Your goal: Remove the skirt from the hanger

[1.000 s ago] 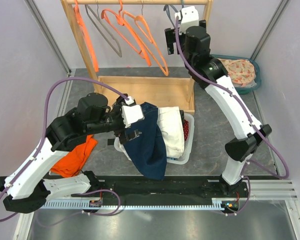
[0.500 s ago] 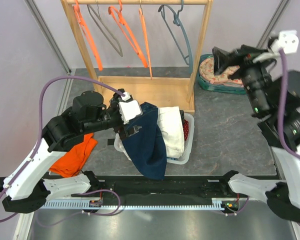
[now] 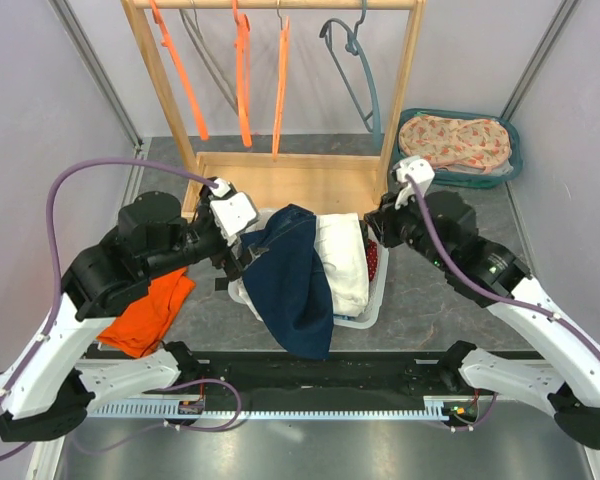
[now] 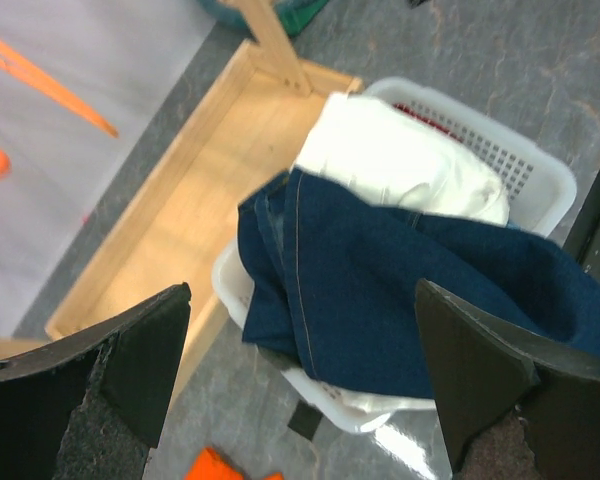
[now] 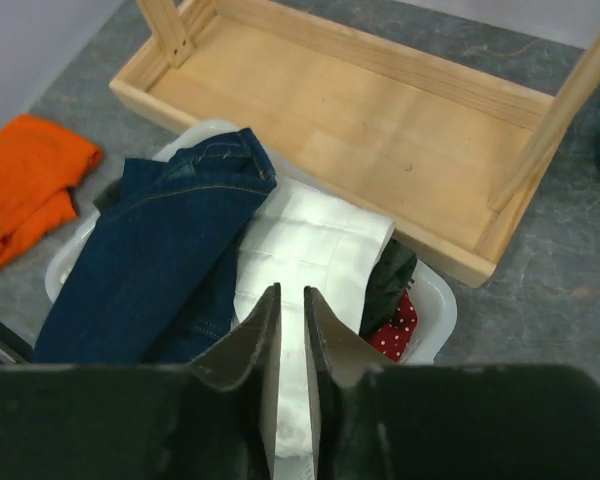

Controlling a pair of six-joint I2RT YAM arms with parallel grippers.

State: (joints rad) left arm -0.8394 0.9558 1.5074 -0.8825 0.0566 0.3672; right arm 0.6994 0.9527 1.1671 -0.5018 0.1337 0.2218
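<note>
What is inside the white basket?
A blue denim garment lies on top, spilling over the rim of the white basket, beside a folded white garment. Red dotted fabric and a dark cloth peek out at one corner. Anything beneath is covered.

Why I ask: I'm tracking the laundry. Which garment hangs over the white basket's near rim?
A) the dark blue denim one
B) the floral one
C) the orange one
A: the dark blue denim garment drapes over the near rim of the white basket, while the orange cloth lies on the table to its left and the floral cloth sits in the teal tub.
</note>
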